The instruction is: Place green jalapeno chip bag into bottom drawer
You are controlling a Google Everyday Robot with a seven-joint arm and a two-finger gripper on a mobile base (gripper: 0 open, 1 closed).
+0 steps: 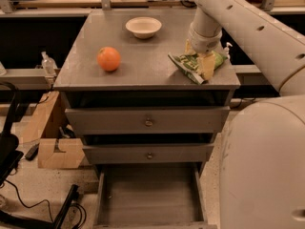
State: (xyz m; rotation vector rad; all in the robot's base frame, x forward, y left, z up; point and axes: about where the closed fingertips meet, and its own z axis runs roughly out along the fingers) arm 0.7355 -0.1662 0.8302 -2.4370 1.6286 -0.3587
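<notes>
The green jalapeno chip bag (190,63) lies buckled on the right front part of the grey cabinet top (143,56). My gripper (198,56) reaches down from the upper right and stands over the bag. Its pale fingers (207,67) are apart, one on each side of the bag, at the level of the top. The bag rests on the surface and is not lifted. The bottom drawer (147,194) is pulled out at the foot of the cabinet, and its flat grey floor is bare.
An orange (108,58) sits at the left of the top and a pale bowl (143,26) at the back. The two upper drawers (148,122) are shut. Cardboard boxes (52,142) stand on the floor to the left. My white arm and body (262,166) fill the right side.
</notes>
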